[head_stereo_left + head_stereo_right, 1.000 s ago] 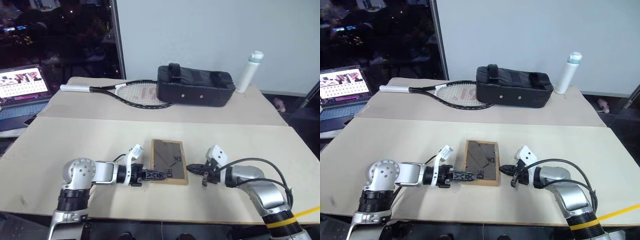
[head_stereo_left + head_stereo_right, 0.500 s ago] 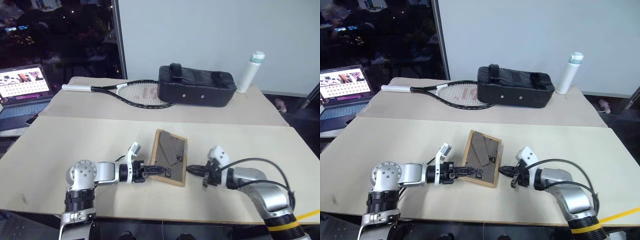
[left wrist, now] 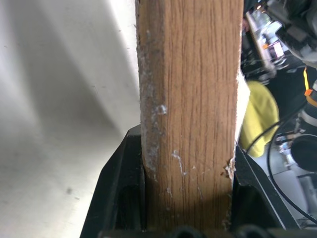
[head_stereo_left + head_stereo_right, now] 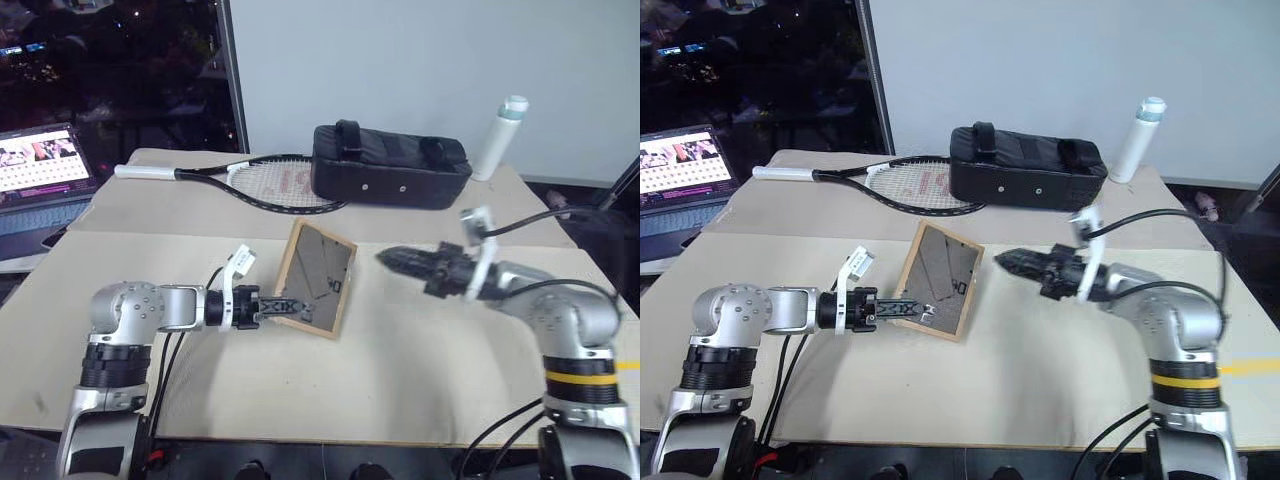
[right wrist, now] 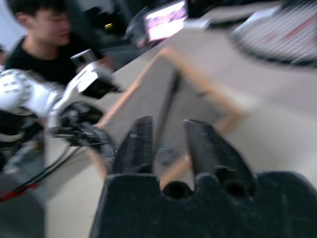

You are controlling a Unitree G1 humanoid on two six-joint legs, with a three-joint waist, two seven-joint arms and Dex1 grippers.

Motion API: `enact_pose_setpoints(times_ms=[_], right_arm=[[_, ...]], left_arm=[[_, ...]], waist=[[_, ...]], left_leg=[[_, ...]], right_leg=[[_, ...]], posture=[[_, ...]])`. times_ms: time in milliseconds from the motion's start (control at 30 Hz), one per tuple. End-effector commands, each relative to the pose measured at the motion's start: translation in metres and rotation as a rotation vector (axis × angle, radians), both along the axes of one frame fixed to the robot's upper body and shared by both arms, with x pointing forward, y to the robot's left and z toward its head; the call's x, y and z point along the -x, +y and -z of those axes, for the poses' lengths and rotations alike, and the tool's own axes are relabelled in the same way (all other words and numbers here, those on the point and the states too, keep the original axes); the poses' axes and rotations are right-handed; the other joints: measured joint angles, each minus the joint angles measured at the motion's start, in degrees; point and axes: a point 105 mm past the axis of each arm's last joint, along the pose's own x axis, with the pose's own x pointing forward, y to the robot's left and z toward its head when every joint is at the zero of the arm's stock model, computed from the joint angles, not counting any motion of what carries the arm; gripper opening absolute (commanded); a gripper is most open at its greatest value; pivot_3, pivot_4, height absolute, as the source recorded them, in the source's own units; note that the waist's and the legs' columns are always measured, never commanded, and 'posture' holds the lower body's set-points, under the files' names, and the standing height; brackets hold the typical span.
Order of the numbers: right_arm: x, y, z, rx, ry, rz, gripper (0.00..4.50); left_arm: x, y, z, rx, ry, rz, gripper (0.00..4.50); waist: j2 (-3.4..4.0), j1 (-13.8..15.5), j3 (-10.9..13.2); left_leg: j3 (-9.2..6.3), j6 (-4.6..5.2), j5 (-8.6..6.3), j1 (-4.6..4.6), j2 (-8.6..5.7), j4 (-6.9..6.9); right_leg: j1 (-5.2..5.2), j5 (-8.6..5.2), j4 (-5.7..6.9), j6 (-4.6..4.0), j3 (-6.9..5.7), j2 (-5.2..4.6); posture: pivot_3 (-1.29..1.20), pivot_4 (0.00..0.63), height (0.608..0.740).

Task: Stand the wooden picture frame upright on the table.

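The wooden picture frame is tipped up steeply over the table, with its dark back panel and stand facing me. My left gripper is shut on the frame's lower left edge. In the left wrist view the light wood edge sits clamped between the black fingers. My right gripper hovers above the table just right of the frame, pointing at it, open with nothing in it. In the right wrist view its fingers stand apart with the frame's back beyond them.
A black zippered case, a tennis racket and a white bottle lie on the far table. A laptop sits at the far left. A person in a black shirt shows in the right wrist view.
The frame went from lying flat to tipped up steeply, lifted by my left gripper, which shut on its edge. My right gripper rose off the table and opened.
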Motion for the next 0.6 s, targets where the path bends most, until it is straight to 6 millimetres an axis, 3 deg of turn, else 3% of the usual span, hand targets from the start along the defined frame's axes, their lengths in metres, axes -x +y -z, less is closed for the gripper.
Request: enact_pose_setpoints(times_ms=[33,167,367,600], right_arm=[[-0.003,0.016,-0.012,0.009,-0.047,-0.042,3.18],[-0.01,0.025,0.0,0.017,-0.02,-0.067,4.49],[-0.014,0.044,0.01,0.039,-0.033,-0.117,4.49],[0.01,0.065,0.002,0.026,-0.144,-0.274,4.49]], left_arm=[[-0.001,-0.007,-0.024,0.027,-0.095,0.051,1.17],[-0.002,-0.005,-0.023,0.012,-0.093,0.049,1.17],[-0.003,-0.008,-0.026,0.039,-0.061,0.058,1.17],[-0.01,-0.01,-0.033,0.133,0.051,0.039,1.17]], waist=[[0.0,0.1,0.0],[0.0,0.3,0.0],[0.01,0.3,0.0],[0.02,0.3,0.0]], left_leg=[[-0.01,0.0,0.0,0.0,0.0,0.0],[-0.14,0.01,0.01,0.0,0.0,0.01],[-0.16,0.01,0.02,0.0,0.01,0.02],[-0.23,-0.02,0.07,0.0,0.01,0.02]], right_leg=[[0.0,0.01,0.01,-0.02,-0.03,0.0],[0.07,0.0,0.0,0.0,-0.19,0.0],[0.07,0.0,0.03,0.0,-0.23,-0.01],[0.07,-0.14,0.1,0.22,-0.32,-0.01]], posture=[[0.0,0.15,0.696],[0.0,0.15,0.696],[0.0,0.15,0.696],[0.0,0.15,0.696]])
